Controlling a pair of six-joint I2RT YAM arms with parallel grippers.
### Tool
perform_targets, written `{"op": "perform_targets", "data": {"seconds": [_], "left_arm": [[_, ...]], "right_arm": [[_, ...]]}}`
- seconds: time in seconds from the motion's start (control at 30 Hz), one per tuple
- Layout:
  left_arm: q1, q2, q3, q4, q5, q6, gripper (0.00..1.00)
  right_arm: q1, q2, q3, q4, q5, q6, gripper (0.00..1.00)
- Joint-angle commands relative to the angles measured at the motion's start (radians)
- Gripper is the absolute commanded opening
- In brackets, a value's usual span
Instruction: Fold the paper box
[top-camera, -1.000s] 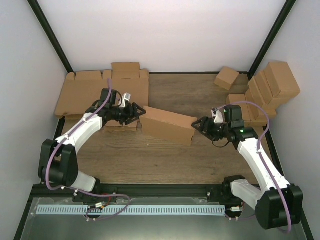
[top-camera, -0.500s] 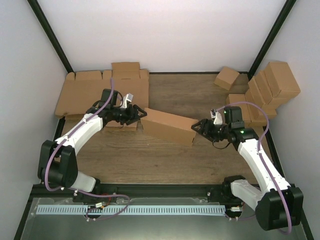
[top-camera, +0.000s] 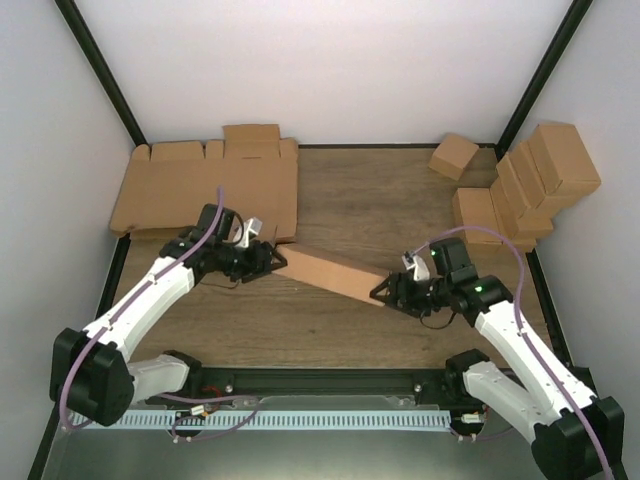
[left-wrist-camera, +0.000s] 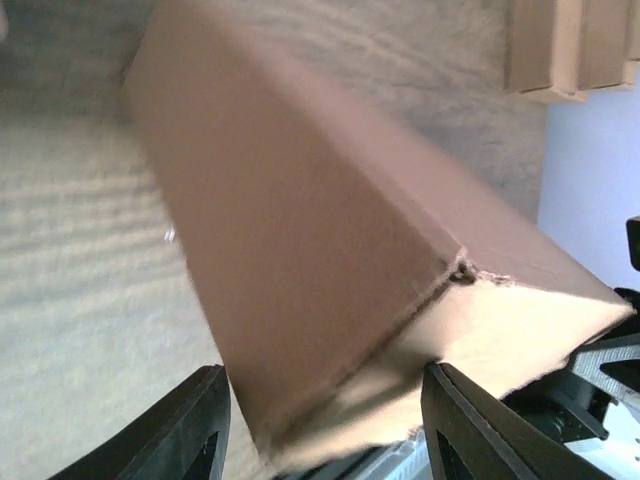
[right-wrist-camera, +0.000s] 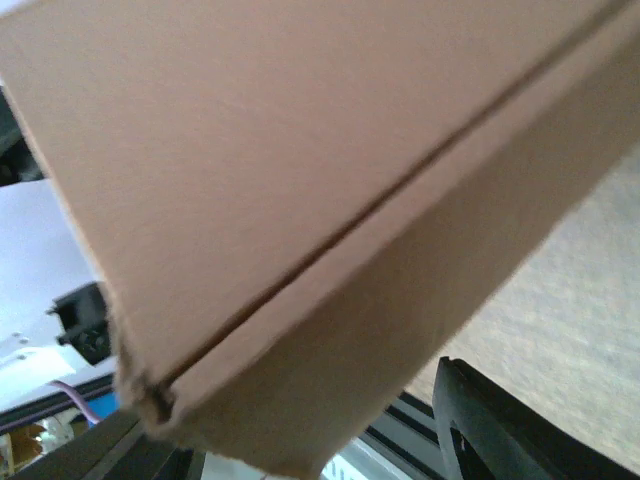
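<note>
Box (top-camera: 335, 275) is closed up, a long shallow brown shape lying diagonally at mid-table, its left end farther back and its right end nearer the arms. It is held between the two grippers, one at each end. Can't tell if its underside touches the table (top-camera: 400, 195).

Left gripper (top-camera: 272, 260) pinches the box's left end. In the left wrist view the end sits between both fingers (left-wrist-camera: 200, 425), and the cardboard meets them on each side. A small tear or gap shows at the box corner.

Right gripper (top-camera: 384, 292) clamps the right end. In the right wrist view the box fills the frame, with a seam line running along it. One dark finger (right-wrist-camera: 500, 430) shows at lower right, close under the box edge. The other finger is mostly hidden.

Flat blanks (top-camera: 210, 180) lie at back left, just behind the left gripper. Small boxes (top-camera: 530, 185) are stacked at back right against the wall. A lone box (top-camera: 453, 155) sits near them, apart from the stack.
</note>
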Motion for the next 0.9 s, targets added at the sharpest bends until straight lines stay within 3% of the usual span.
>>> {"op": "perform_targets", "data": {"seconds": [0.0, 0.2, 0.43, 0.53, 0.7, 0.87], "left_arm": [[-0.042, -0.005, -0.055, -0.173, -0.054, -0.04, 0.56], [-0.042, -0.045, -0.048, -0.232, -0.089, -0.031, 0.59], [-0.042, -0.044, -0.154, -0.048, -0.074, -0.125, 0.63], [-0.042, -0.088, -0.172, -0.034, -0.102, -0.168, 0.73], [-0.041, -0.185, -0.136, -0.092, -0.231, -0.197, 0.8], [-0.04, -0.238, -0.054, -0.148, -0.405, -0.214, 0.82]], "right_arm": [[0.041, 0.02, -0.066, -0.13, 0.132, 0.029, 0.62], [0.085, 0.032, -0.063, -0.139, 0.1, 0.001, 0.63], [0.098, 0.032, 0.027, -0.097, 0.045, -0.095, 0.65], [0.132, 0.027, 0.121, -0.119, 0.112, -0.138, 0.65], [0.335, 0.023, 0.168, -0.008, 0.15, -0.145, 0.62], [0.626, 0.167, 0.179, 0.168, 0.309, -0.147, 0.55]]}}
